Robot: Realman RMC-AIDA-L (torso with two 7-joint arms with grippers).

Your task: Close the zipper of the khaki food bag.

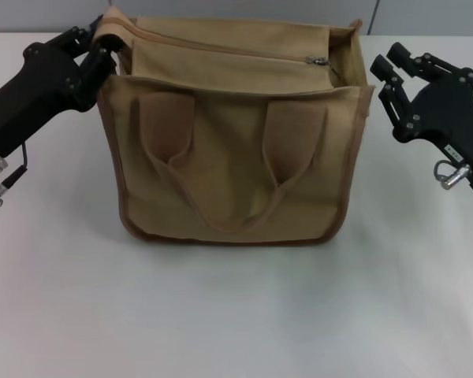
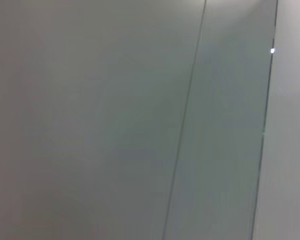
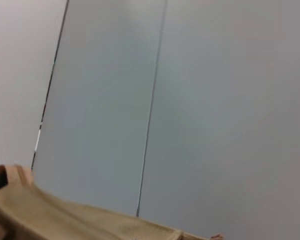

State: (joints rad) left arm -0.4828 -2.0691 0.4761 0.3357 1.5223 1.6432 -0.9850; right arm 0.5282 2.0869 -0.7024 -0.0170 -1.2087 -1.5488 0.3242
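The khaki food bag [image 1: 232, 169] was found upright at the centre of the table [image 1: 236, 315], handles facing the robot. The zipper [image 1: 244, 53] ran across the top panel, its slider [image 1: 318, 61] lying near the robot's right end. The left gripper [image 1: 102, 49] was clamped on the left side flap [image 1: 114, 30] — evidently to brace the bag against the pull. The right gripper [image 1: 385, 69] hung just beside the bag's right edge, fingers nearly closed and empty (slider already let go).
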